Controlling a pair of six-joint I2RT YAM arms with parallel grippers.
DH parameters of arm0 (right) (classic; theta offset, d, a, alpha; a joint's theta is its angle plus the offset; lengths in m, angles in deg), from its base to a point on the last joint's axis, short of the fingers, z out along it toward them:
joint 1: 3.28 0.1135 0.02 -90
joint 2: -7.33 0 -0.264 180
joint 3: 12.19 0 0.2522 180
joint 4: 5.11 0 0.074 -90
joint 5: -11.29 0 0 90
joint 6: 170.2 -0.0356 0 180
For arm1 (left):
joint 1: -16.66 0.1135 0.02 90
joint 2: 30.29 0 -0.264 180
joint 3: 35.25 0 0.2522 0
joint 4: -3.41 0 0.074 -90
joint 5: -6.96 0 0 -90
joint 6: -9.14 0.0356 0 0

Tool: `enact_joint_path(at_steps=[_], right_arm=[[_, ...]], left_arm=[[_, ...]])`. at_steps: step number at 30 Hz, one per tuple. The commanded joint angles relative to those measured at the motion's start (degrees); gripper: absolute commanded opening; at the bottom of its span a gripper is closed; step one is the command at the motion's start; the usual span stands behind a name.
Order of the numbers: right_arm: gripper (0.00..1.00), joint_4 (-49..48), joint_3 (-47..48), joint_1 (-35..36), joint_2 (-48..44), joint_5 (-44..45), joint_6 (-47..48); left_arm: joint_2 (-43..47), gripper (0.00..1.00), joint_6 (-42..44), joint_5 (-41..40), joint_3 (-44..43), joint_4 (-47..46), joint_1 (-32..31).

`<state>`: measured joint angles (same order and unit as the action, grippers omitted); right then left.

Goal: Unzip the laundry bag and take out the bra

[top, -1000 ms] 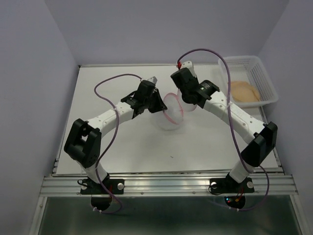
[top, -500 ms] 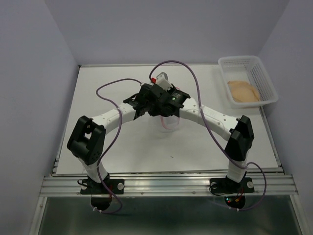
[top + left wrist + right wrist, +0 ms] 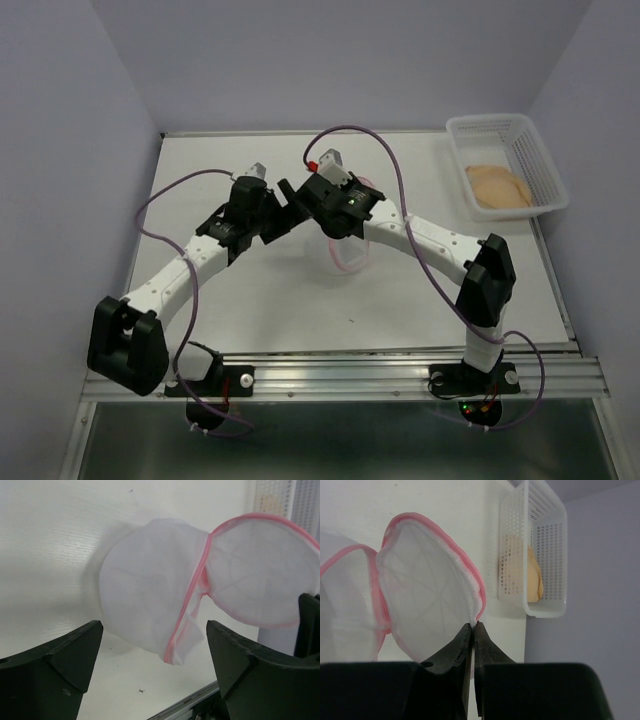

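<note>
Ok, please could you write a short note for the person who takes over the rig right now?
Left gripper: open, holding nothing, pointed at the laundry bag.
Right gripper: shut on the bag's pink zipper rim.
Bag: unzipped, two halves spread apart, looks empty.
Bra: in the white basket at the far right of the table.
Done: unzipping, bra out.
Left: probably only to release the bag.

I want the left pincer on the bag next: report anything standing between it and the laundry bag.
Nothing visible does. The left pincer, open, faces the laundry bag straight ahead, only table between. The right pincer pinches the bag's other half at its rim, off to the side.
</note>
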<state>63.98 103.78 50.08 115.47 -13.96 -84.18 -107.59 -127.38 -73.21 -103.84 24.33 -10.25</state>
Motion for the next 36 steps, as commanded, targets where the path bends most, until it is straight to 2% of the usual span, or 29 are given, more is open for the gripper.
enact_joint_path(at_steps=[1, 8, 11, 15, 18, 19, 23, 24, 26, 28, 31, 33, 36], right_arm=[[0.07, -0.8, 2.8, 1.7, 1.3, 3.8, 1.8], [0.09, -0.7, 5.4, 7.5, 6.6, 8.3, 5.6], [0.11, 2.1, 7.6, 10.3, 10.4, 9.7, 4.2], [0.16, 9.2, 10.5, 14.2, 15.2, 8.3, -3.8], [0.29, 11.5, 12.0, 16.8, 17.3, 7.1, -6.4], [0.38, 12.0, 13.3, 18.3, 18.2, 5.5, -7.1], [0.39, 12.3, 15.7, 22.2, 17.9, -0.7, -9.5], [0.41, 9.6, 15.6, 22.9, 17.2, -2.6, -8.8], [0.55, 6.0, 15.0, 24.1, 14.1, -6.5, -8.3], [0.68, 2.1, 13.8, 24.1, 11.9, -15.0, -7.9], [0.73, -5.0, 8.5, 24.1, 6.2, -24.4, -6.2], [0.81, -9.6, 5.6, 24.1, 2.0, -28.4, -5.7], [1.00, -14.1, 1.2, 23.4, -2.6, -27.8, -6.7]], left_arm=[[6.8, 0.99, 0.1, -1.9, 2.0, 1.7, 2.5], [15.9, 0.99, 0.4, -2.8, 8.1, 8.6, 11.8], [19.9, 0.99, 0.6, -3.2, 9.6, 11.2, 17.6], [22.9, 0.99, 1.6, -4.6, 10.8, 14.9, 23.1], [23.2, 0.99, 2.5, -2.6, 10.7, 15.1, 25.2], [23.0, 0.99, 3.1, -1.9, 10.5, 15.2, 25.4], [22.7, 0.99, 3.2, -2.9, 10.5, 15.6, 25.9], [22.6, 0.99, 3.1, -2.5, 10.8, 15.3, 26.1], [22.6, 0.99, 3.0, -2.1, 11.1, 14.5, 26.2], [22.5, 0.99, 2.9, -1.8, 11.7, 13.8, 26.2], [22.5, 0.99, 2.9, -2.3, 12.4, 13.6, 26.4], [22.8, 0.99, 2.9, -2.3, 12.7, 13.3, 26.5], [23.0, 0.99, 3.0, -1.7, 13.0, 12.8, 26.5]])
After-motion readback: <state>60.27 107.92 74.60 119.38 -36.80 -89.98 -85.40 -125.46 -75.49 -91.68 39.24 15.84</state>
